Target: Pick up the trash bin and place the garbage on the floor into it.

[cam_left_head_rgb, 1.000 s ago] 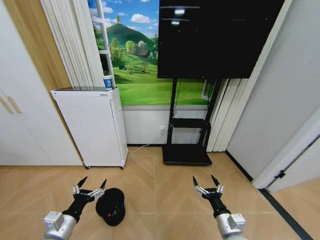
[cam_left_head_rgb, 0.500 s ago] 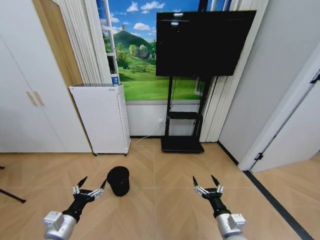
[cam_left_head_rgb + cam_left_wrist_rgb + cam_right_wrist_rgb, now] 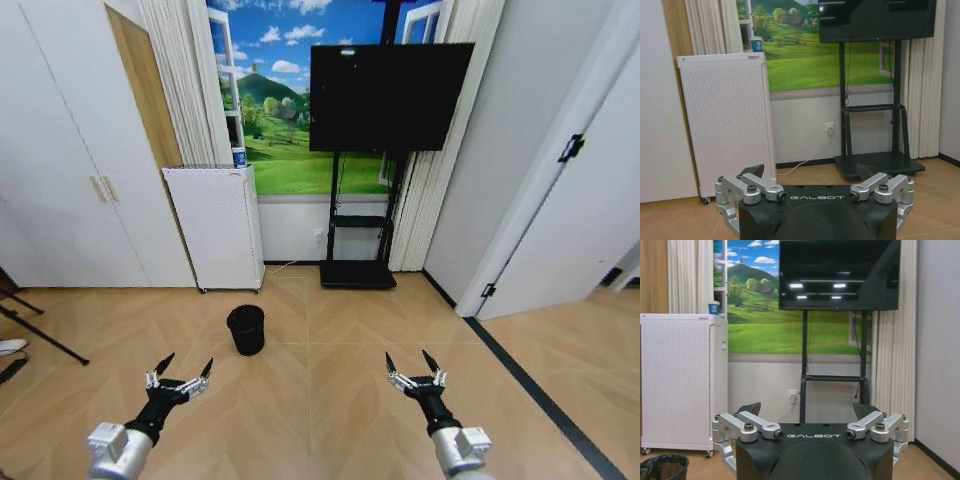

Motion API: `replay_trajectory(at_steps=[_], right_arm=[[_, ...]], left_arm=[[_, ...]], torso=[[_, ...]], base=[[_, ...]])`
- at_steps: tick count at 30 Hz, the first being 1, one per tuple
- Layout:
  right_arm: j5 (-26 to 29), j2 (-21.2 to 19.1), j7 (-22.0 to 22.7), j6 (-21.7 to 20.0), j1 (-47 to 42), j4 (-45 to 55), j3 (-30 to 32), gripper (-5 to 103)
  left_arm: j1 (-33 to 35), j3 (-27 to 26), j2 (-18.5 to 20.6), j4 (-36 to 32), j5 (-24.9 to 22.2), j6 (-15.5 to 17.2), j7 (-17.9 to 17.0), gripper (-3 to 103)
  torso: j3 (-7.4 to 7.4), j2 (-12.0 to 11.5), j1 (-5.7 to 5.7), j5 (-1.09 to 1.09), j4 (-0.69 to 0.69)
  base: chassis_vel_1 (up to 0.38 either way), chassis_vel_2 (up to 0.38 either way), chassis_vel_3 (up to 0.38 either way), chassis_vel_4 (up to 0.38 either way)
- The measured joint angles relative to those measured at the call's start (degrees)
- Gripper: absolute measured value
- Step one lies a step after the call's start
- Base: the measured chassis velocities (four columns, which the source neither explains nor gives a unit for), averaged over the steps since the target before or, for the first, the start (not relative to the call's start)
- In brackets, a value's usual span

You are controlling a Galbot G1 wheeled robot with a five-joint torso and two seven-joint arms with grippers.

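Left gripper: it is held out low in front of the robot, on the left, above the floor. Its two black fingertips are spread apart and hold nothing. The left wrist view shows the same thing: the tips stand wide with empty space between them.

White box: a tall white box full of tiny holes stands by the far wall, on the left. It sits on little wheels.

Cup: a small blue and white cup sits on top of the white box.

Trash bin: the small round black bin stands straight up on the floor. It is in front of the white box, closer to the robot, and a little to the right of the left gripper. It is well apart from both grippers. Nothing touches it. The right wrist view shows its bag-covered rim at the lower corner, near the white box.

TV: a big black TV stands on a black stand by the far wall, to the right of the white box.

Right gripper: it is held out low on the right, above the floor. Its fingertips are spread apart too, and they hold nothing.
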Motion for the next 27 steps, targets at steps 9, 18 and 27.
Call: replay_trajectory(at_steps=[9, 18, 27], right_arm=[[0.0, 0.0, 0.0, 0.0, 0.1, 0.0, 0.0, 100], [0.0, 0.0, 0.0, 0.0, 0.0, 0.0, 0.0, 100], [0.0, 0.0, 0.0, 0.0, 0.0, 0.0, 0.0, 100]], left_arm=[[0.0, 0.0, 0.0, 0.0, 0.0, 0.0, 0.0, 100], [0.0, 0.0, 0.0, 0.0, 0.0, 0.0, 0.0, 100], [0.0, 0.0, 0.0, 0.0, 0.0, 0.0, 0.0, 100]], torso=[[0.03, -0.1, 0.06, -0.01, 0.05], [0.01, 0.0, 0.03, 0.02, 0.03], [0.01, 0.0, 0.03, 0.02, 0.03]], base=[[-0.047, 0.003, 0.057, -0.017], [-0.004, 0.006, 0.014, -0.006], [0.0, 0.0, 0.0, 0.0]])
